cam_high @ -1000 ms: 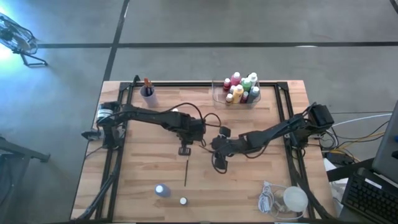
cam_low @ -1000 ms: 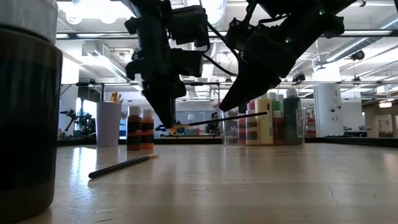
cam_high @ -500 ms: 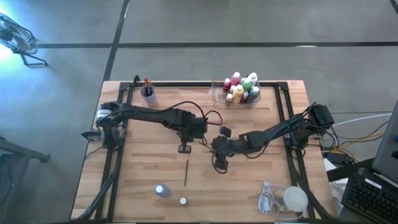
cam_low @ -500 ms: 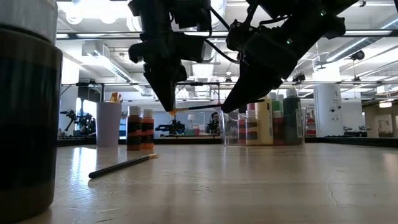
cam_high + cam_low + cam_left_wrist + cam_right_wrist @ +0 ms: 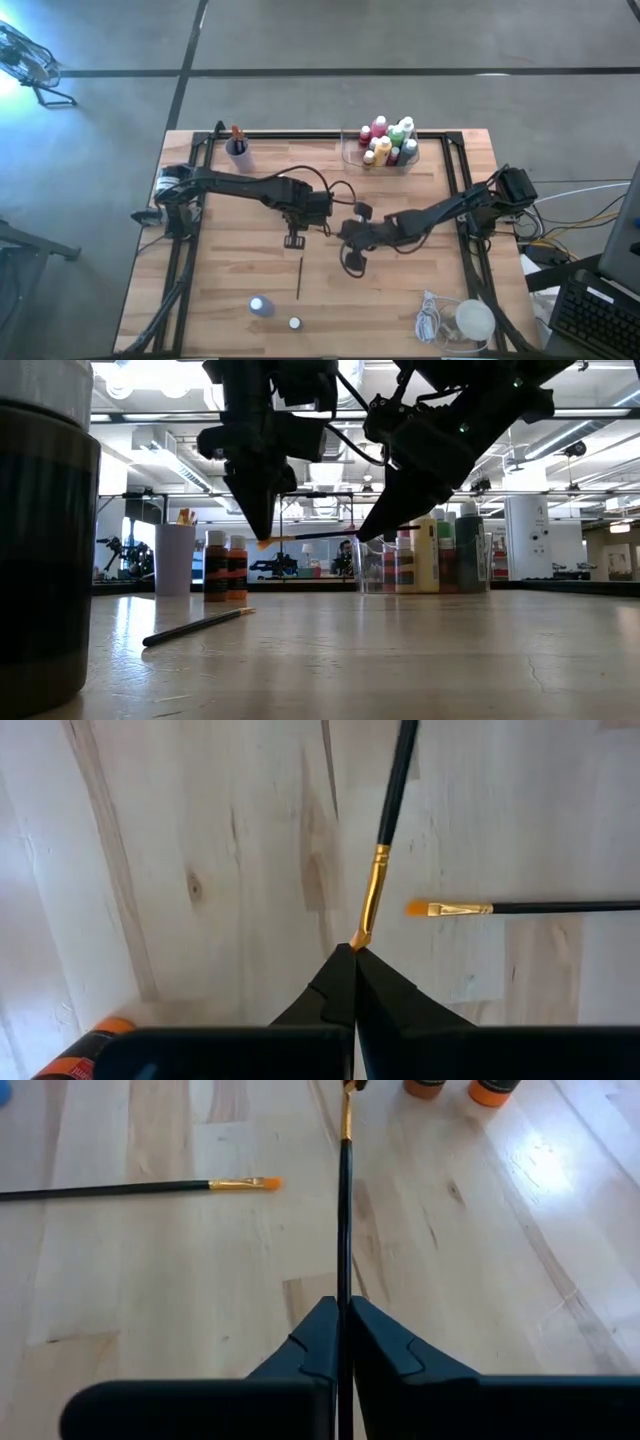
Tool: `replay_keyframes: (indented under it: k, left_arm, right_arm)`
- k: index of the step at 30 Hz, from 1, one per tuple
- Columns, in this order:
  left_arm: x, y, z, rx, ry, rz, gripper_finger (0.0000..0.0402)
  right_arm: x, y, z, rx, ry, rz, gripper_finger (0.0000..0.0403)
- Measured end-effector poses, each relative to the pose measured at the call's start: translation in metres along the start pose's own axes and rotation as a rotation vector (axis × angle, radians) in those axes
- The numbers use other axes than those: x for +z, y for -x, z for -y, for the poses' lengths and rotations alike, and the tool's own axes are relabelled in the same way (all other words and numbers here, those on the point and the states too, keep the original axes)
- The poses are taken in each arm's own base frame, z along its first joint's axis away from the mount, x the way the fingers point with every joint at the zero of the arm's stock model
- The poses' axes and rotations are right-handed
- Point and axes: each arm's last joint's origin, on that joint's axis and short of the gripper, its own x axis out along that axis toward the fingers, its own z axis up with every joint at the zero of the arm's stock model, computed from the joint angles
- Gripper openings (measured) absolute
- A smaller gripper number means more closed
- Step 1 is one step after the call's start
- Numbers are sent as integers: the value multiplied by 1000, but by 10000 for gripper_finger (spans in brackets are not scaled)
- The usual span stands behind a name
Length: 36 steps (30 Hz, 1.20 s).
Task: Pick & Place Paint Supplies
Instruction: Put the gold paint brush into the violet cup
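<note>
1. We take this for a robotics lab or workshop inside a large industrial hall.
2. From above, we see a wooden table point(image 5: 240, 290) with a black frame standing on a bare concrete floor point(image 5: 300, 40) marked with dark lines.
3. Two dark robot arms are mounted on the table, with loose cables point(image 5: 580, 215) trailing off on the right arm's side.
4. A keyboard point(image 5: 600, 315) sits beside the table at that same side.
5. Looking level across the table, we see a high ceiling with exposed ducts point(image 5: 175, 450), bright strip lights and a white column point(image 5: 525, 535).
</note>
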Motion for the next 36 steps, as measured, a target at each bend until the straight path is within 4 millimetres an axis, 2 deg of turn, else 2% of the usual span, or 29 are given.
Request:
replay_keyframes:
  k: [5, 9, 15, 18, 22, 26, 36]
  left_arm:
    - [1, 0, 0, 5, -15, 13, 6]
    - [-2, 2, -1, 51, -49, -31, 41]
    - [-20, 17, -8, 376, -40, -203, 111]
    - [-33, 27, -8, 427, -18, -189, 137]
    - [-54, 43, -5, 432, 35, -66, 155]
    - [-78, 54, -1, 428, 89, 139, 157]
    - [-132, 69, 11, 374, 170, 622, 156]
  right_arm:
    - [-1, 0, 0, -3, 3, -11, 11]
    - [-4, 1, 1, -5, -4, -45, 11]
    - [-11, 3, 5, -67, -20, -108, 10]
    - [-15, 3, 7, -101, -17, -109, 10]
    - [-20, 3, 9, -178, -17, -95, 9]
    - [-21, 3, 9, -256, -39, -23, 9]
    - [-6, 2, 3, -179, -4, 230, 9]
